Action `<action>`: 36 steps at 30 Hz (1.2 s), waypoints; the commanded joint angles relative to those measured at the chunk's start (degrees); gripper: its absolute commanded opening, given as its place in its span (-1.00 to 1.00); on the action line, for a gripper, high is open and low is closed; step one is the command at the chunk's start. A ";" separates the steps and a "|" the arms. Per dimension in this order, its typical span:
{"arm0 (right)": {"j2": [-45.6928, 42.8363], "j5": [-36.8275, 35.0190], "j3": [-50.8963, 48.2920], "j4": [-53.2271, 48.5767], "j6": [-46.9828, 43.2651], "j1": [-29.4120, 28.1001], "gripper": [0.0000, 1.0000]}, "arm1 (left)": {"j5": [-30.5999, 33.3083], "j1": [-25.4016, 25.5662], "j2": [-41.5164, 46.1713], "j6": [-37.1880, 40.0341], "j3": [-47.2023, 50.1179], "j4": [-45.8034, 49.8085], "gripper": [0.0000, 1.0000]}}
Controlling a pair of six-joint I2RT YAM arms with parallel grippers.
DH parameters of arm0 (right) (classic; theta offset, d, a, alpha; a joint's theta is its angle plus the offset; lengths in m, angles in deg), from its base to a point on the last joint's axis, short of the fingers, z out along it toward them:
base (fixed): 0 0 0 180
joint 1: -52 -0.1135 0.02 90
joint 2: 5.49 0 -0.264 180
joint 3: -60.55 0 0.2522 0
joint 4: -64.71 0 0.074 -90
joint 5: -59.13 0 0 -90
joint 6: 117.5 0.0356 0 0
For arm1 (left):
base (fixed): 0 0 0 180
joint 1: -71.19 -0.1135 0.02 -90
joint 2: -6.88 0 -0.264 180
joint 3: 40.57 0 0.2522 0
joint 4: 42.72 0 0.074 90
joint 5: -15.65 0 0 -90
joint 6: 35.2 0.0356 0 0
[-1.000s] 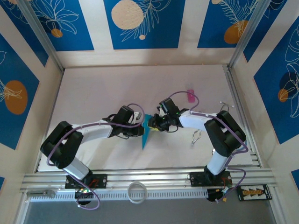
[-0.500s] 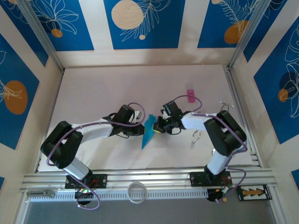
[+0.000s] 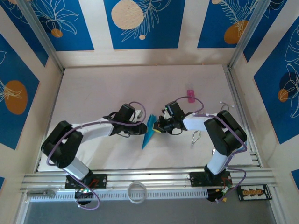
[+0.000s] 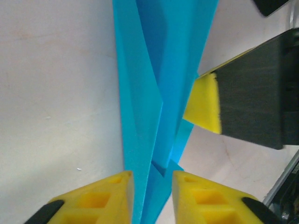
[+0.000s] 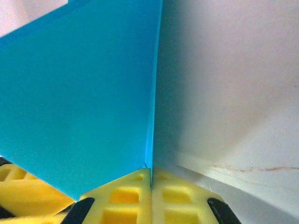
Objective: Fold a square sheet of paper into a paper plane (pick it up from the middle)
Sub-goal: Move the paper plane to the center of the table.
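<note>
Though amid blue panels [image 3: 154, 28], pale table [image 3: 103, 88]; paper plane [image 3: 149, 131]

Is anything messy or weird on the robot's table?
Nothing looks torn or spilled. The folded blue paper is pinched from one side, by the right gripper. One stray thing is a small pink object, lying farther back on the table.

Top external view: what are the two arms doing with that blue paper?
Both arms meet mid-table on a slim, pointed cyan paper plane. The left gripper opens around its creased layers from one side. The right gripper is shut on an edge from the other side. The plane is held by the right gripper alone.
</note>
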 commanded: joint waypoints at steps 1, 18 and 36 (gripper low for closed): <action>0.37 1.45 0.18 -0.38 0.20 0.21 -0.93 | 0.31 0.57 3.98 0.02 1.48 -3.29 -0.36; 0.25 1.90 0.16 -0.01 -0.12 0.17 -0.92 | -5.21 0.96 -2.21 0.13 -2.14 -5.34 -0.19; 0.98 1.99 0.48 -0.36 -0.14 0.21 -0.91 | -2.59 1.28 -4.46 -0.05 -3.66 0.42 -0.07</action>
